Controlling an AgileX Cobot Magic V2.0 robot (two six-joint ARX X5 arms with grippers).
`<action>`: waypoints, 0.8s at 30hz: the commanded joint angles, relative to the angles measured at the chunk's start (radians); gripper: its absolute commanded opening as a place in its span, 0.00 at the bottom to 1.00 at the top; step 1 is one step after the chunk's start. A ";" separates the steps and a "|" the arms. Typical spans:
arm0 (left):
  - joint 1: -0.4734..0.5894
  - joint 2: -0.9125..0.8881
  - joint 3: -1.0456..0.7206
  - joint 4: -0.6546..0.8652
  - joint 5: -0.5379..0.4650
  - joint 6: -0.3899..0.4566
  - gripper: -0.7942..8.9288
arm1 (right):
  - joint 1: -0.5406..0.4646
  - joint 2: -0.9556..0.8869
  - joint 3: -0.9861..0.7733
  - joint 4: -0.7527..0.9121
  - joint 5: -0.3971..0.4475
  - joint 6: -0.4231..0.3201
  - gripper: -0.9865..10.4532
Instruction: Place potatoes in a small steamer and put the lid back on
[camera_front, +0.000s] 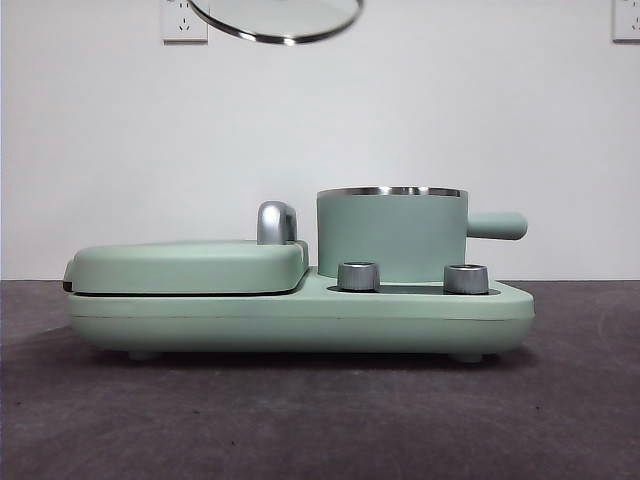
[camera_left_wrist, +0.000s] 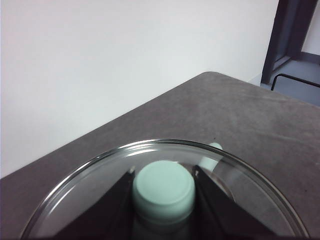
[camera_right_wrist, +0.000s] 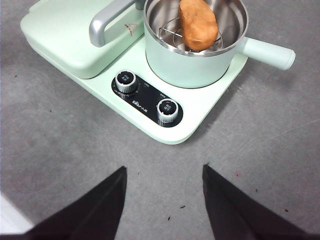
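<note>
The flat green grill cover (camera_front: 185, 266) is lying closed on the left half of the mint-green cooker base (camera_front: 300, 318), with its curved silver handle (camera_front: 276, 222) rising just left of the small steamer (camera_front: 392, 235). High above the grill cover and up-left of the steamer, the lid (camera_front: 278, 20) is hanging tilted in the air at the top of the front view; the left gripper (camera_left_wrist: 163, 186) is holding it there, its jaws pressing on either side of the mint-green knob (camera_left_wrist: 163, 190). The steamer is sitting uncovered on the right half of the base, its stubby handle (camera_front: 495, 225) pointing right. Inside it, the potatoes (camera_right_wrist: 198, 23) are resting as one orange-brown lump on a wire rack (camera_right_wrist: 171, 36). In front of the steamer, two silver dials (camera_right_wrist: 126, 81) are standing on a black panel carrying small white writing too fine to read. The right gripper (camera_right_wrist: 165, 172) is hovering over the grey desk (camera_right_wrist: 60, 145) on the dial side of the steamer, its jaws partly open and gripping nothing.
</note>
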 joint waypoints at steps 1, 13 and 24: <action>-0.014 0.046 0.025 0.084 0.005 -0.011 0.09 | 0.005 0.006 0.011 0.003 0.000 0.014 0.30; -0.015 0.246 0.029 0.309 0.006 -0.041 0.09 | 0.005 0.008 0.011 0.009 0.000 0.010 0.30; -0.031 0.404 0.131 0.342 0.006 -0.040 0.09 | 0.005 0.008 0.011 0.011 0.000 0.010 0.30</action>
